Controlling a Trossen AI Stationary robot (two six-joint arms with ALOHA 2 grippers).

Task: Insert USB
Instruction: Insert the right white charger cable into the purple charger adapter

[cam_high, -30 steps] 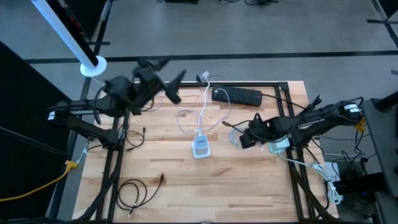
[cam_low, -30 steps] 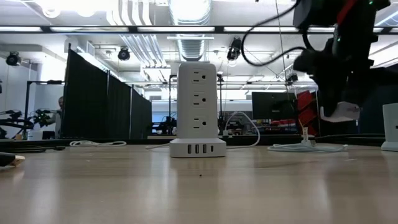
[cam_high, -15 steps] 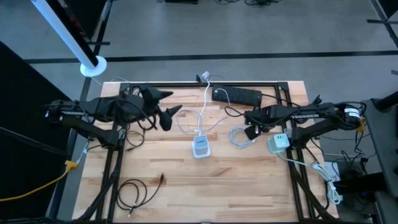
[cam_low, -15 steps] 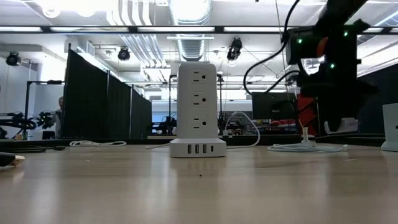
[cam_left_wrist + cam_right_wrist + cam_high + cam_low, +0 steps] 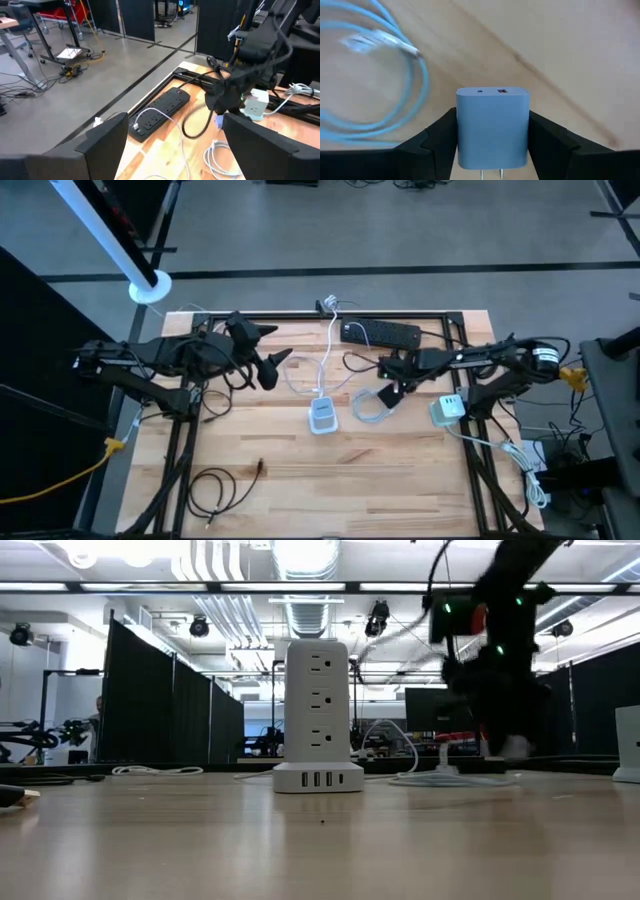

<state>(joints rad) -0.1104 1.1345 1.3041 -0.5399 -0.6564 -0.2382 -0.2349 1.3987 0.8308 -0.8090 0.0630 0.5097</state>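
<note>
A white power tower (image 5: 322, 415) stands on its base mid-table, its USB ports (image 5: 318, 779) facing the near edge. My right gripper (image 5: 393, 393) hovers right of it, over a coiled white cable (image 5: 371, 406), shut on a pale USB charger block (image 5: 492, 125). The cable's plug end (image 5: 376, 37) lies on the wood beyond the block. My left gripper (image 5: 272, 368) is open, its fingers wide apart in the left wrist view (image 5: 172, 142), above the table left of the tower. My right gripper pinches the charger block between its two fingers (image 5: 440, 137), one on each side wall (image 5: 462, 131). The face with the ports (image 5: 492, 91) points away from the wrist and the metal prongs (image 5: 490, 174) toward it. The block is lifted clear of the table.
A black power strip (image 5: 380, 333) lies near the far edge, its cord running right. A white cube adapter (image 5: 447, 410) sits by the right edge. A coiled black cable (image 5: 218, 488) lies at the near left. Bare wood spreads in front of the tower.
My left arm came down from a raised pose toward the table, then held still. My right gripper, shut on the charger block throughout, moved toward the table's left and lower, nearer the tower. The white cable coil shifted a little leftward.
</note>
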